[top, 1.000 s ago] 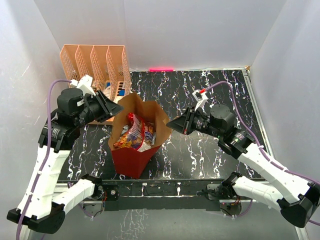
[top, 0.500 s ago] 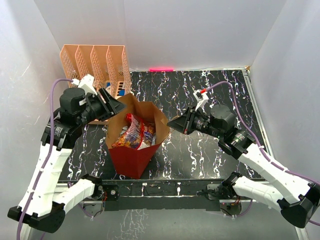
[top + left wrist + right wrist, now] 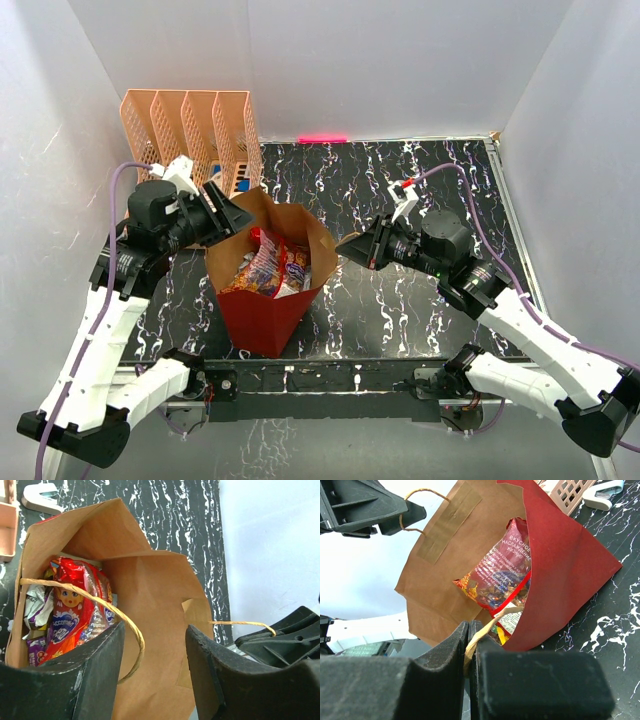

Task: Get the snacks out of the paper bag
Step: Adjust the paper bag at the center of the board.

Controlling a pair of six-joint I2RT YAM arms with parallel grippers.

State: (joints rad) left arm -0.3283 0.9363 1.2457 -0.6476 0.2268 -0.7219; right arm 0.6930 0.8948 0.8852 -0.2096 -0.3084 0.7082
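The paper bag (image 3: 262, 310) stands upright on the table (image 3: 430, 180), at about 8 o'clock from the table's middle. Its mouth is open and the brown inside shows. The snacks are all inside it — the red candy bag (image 3: 266, 262) rises highest among them. In the left wrist view a purple packet (image 3: 34, 652) and a silver packet (image 3: 36, 600) sit squeezed against its 9 o'clock side.

The right pincer (image 3: 470, 630) sits at the bag's 3 o'clock rim, its fingers closed tight on a tan handle (image 3: 487, 627) nipped between them. The left pincer (image 3: 154, 630) hovers over the rim at 10 o'clock with its fingers spread apart, gripping nothing. The second handle (image 3: 95, 600) arcs across the candy bag and drops into the gap just beside one finger (image 3: 65, 680) — whether it touches, I cannot tell.

Beyond the bag at 11 o'clock stands a peach file rack (image 3: 190, 125). A pink stick (image 3: 322, 138) lies at the table's far edge, 12 o'clock, well apart from both arms.
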